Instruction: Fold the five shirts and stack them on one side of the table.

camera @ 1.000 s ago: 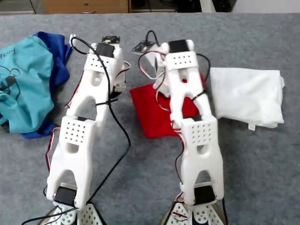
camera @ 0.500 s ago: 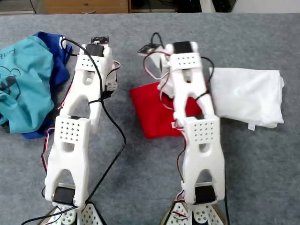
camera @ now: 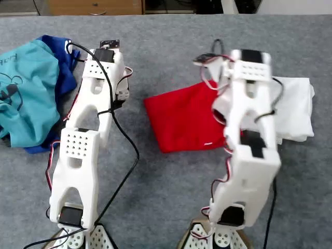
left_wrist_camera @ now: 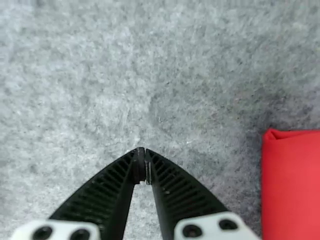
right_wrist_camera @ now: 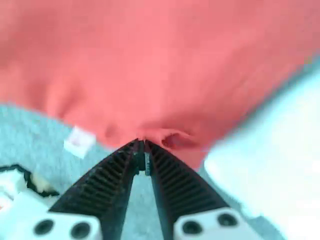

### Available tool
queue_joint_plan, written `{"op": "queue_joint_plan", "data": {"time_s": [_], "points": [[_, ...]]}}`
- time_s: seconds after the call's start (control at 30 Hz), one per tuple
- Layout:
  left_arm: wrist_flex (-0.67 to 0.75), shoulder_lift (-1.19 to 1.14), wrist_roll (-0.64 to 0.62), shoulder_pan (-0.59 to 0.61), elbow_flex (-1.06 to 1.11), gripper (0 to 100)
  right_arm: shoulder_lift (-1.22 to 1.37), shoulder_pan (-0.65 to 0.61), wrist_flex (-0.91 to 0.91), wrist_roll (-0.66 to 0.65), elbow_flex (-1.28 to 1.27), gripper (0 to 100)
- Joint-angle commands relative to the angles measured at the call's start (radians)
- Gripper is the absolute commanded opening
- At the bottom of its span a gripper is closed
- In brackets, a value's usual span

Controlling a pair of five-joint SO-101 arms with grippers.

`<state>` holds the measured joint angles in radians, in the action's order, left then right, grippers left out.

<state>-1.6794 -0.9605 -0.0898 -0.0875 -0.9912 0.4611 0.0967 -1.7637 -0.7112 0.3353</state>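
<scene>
**Mid-table, the red shirt (camera: 181, 122) is passed over by an empty gripper**

By the left edge, the teal shirt (camera: 28, 93) and the blue shirt (camera: 59, 57) beneath it are heaped unfolded. Just right of them, the left gripper (left_wrist_camera: 141, 165) is closed on nothing over bare table. The red shirt lies folded mid-table, and its right edge is passed over by the right gripper (right_wrist_camera: 141, 155), whose jaws are closed on nothing. The white shirt (camera: 295, 109), folded by the right edge, could be rucked in passing.
</scene>
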Motion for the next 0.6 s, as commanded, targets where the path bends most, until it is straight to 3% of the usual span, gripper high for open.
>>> {"op": "queue_joint_plan", "data": {"time_s": [0.0, 0.33, 0.57], "points": [[0.009, 0.064, 0.006, 0.006, -0.003, 2, -0.134, 0.082, -0.012, -0.048, -0.101, 0.2], [0.009, 0.073, 0.032, -0.017, -0.012, 2, -0.239, 0.259, 0.195, -0.058, -0.329, 0.2], [-0.086, 0.101, 0.031, -0.117, -0.133, 2, -0.429, 0.226, 0.183, -0.054, -0.329, 0.3]]}}
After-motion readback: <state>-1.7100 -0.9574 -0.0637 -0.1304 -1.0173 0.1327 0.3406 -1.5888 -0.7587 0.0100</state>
